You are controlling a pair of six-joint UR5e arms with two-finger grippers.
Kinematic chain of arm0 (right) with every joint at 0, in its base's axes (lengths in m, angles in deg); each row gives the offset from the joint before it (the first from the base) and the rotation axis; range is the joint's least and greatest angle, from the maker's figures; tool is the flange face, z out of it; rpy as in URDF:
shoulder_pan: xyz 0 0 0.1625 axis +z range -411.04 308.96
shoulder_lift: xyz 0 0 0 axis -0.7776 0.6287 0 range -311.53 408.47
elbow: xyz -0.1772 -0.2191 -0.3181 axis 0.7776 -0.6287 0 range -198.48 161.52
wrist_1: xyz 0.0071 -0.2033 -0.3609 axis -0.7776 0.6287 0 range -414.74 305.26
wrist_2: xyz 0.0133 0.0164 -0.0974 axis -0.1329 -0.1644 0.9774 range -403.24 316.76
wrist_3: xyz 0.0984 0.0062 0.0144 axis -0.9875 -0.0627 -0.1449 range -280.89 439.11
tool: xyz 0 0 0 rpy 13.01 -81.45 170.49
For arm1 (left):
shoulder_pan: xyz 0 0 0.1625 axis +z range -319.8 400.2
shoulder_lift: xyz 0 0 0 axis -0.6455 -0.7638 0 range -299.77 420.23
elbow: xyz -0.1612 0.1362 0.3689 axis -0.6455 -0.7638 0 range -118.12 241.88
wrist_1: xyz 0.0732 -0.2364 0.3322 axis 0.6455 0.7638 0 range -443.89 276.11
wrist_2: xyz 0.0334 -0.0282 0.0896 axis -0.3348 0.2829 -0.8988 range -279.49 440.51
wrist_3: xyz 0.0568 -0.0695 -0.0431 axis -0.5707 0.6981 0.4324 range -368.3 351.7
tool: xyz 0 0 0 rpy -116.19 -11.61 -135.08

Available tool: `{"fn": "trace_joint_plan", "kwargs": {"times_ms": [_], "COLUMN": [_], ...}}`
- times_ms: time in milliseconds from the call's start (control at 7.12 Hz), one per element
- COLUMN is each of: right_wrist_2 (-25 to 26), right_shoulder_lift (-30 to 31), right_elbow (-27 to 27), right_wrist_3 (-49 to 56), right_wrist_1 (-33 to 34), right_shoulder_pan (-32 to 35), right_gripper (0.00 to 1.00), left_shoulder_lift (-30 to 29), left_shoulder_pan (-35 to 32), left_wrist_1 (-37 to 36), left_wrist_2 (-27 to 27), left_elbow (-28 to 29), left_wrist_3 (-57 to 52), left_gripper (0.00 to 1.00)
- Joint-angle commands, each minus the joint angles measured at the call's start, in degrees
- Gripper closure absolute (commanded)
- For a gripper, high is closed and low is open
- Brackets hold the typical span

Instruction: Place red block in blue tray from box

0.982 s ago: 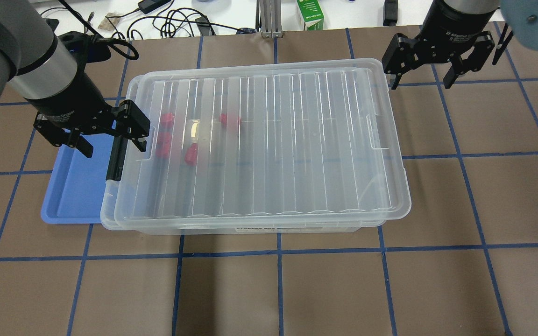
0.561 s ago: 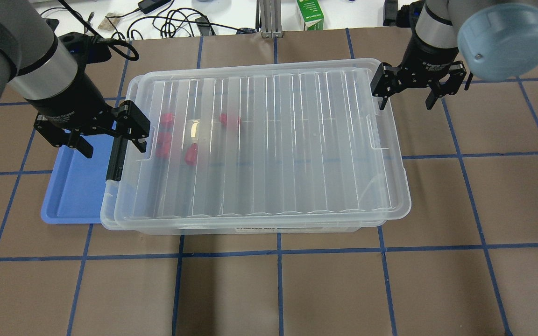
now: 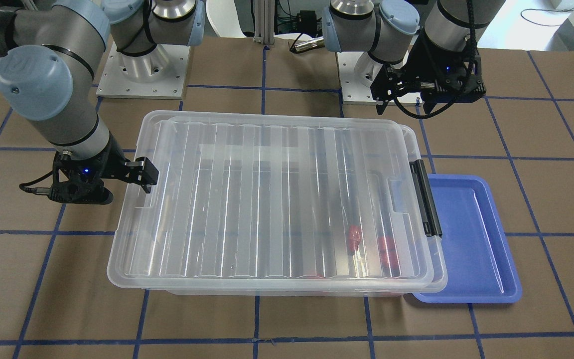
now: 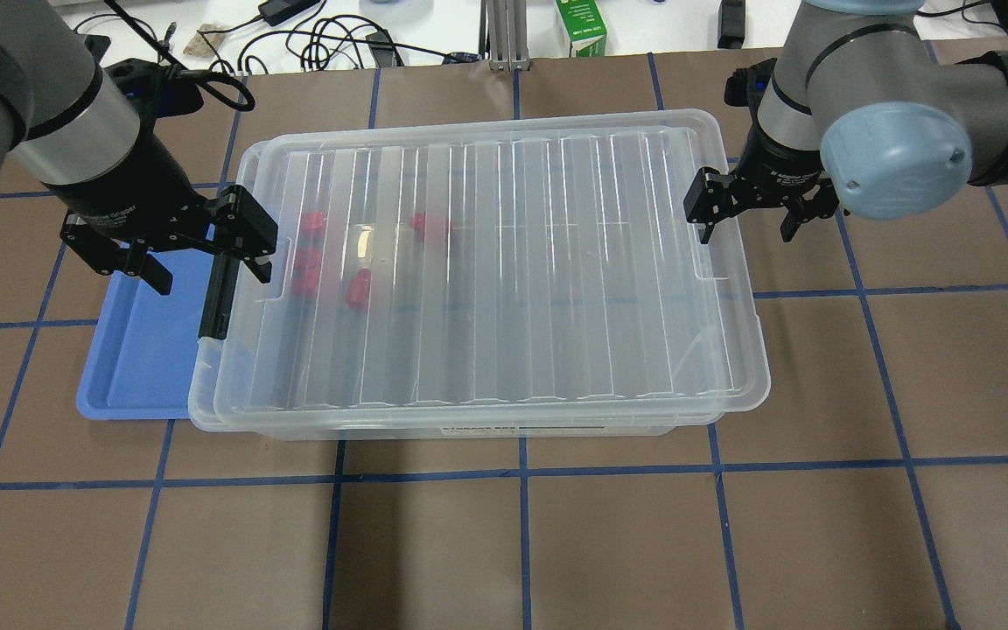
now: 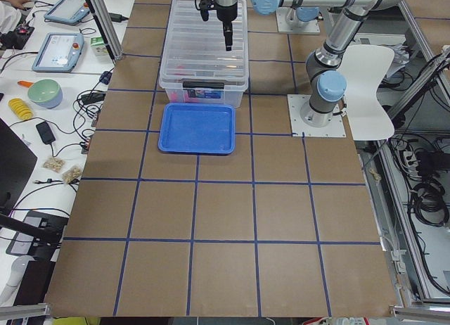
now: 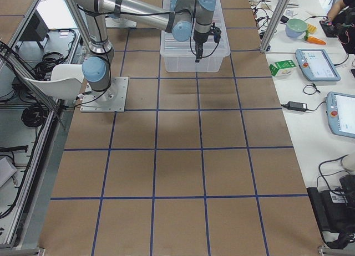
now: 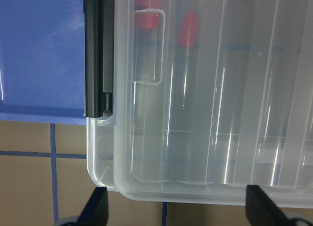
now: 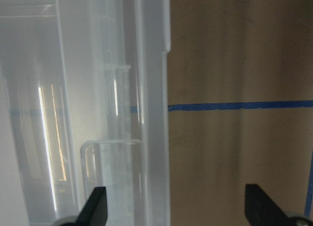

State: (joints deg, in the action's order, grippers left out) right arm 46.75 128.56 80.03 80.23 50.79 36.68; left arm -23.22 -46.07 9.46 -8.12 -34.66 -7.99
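Two robot arms hover at opposite ends of a closed clear box [image 4: 556,289] on a brown table [image 4: 819,525].

In the overhead view the box fills the centre, with its ribbed lid on. The red block [image 4: 357,290] lies inside, left of centre, among other red pieces [image 4: 311,224] blurred by the lid. The blue tray [image 4: 141,359] sits at the left, just beside the box's black latch bar [image 4: 215,302]. The left gripper [image 4: 209,273], jaws spread wide, hangs above that bar. The right gripper [image 4: 747,232], jaws also apart, straddles the box's right rim at upper right.
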Motion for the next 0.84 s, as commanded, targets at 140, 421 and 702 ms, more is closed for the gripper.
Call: {"fn": "trace_joint_plan", "kwargs": {"times_ms": [140, 421, 702], "right_wrist_2": [-0.17, -0.17, 0.00], "right_shoulder_lift": [-0.20, -0.20, -0.29], "right_elbow": [0.46, 0.54, 0.54], "right_wrist_3": [4.14, 5.89, 8.26], "right_wrist_1": [0.56, 0.21, 0.29], "right_shoulder_pan": [-1.93, -3.95, -4.40], "right_gripper": [0.00, 0.00, 0.00], "left_shoulder_lift": [0.57, 1.10, 1.62], "left_shoulder_pan": [-0.04, -0.12, -1.08], "left_wrist_1": [-0.19, 2.25, 4.80], "left_wrist_2": [-0.40, -3.90, -3.40], "left_elbow": [0.21, 0.74, 0.13], "left_wrist_3": [0.13, -0.22, -0.49], "left_gripper": [0.00, 0.00, 0.00]}}
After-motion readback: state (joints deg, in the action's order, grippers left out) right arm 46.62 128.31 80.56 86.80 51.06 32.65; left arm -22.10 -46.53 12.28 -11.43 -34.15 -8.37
